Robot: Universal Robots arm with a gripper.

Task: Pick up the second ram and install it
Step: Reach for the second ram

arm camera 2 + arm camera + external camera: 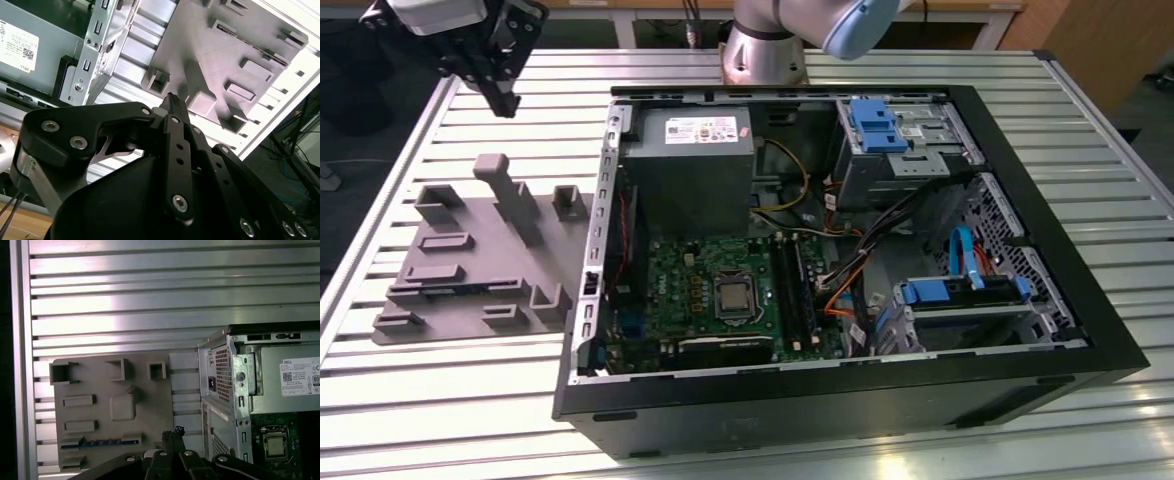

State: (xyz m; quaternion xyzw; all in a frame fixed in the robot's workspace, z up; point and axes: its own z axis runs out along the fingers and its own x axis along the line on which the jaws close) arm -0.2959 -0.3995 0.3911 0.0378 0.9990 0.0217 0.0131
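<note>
Hand closed on nothing, hovering by grey fixture at nine o'clock of computer case in the exterior view. Second ram lying in a fixture slot, apart from hand.

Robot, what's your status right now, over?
Gripper shut, empty, hanging above the grey fixture. Second ram sits in a fixture slot, untouched. Nothing between them.

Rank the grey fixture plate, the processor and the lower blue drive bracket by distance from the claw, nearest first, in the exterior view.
1. Grey fixture plate, on the table outside the case, near the claw.
2. Processor, mid-case on the motherboard.
3. Lower blue drive bracket, toward the exterior view's right.
</note>
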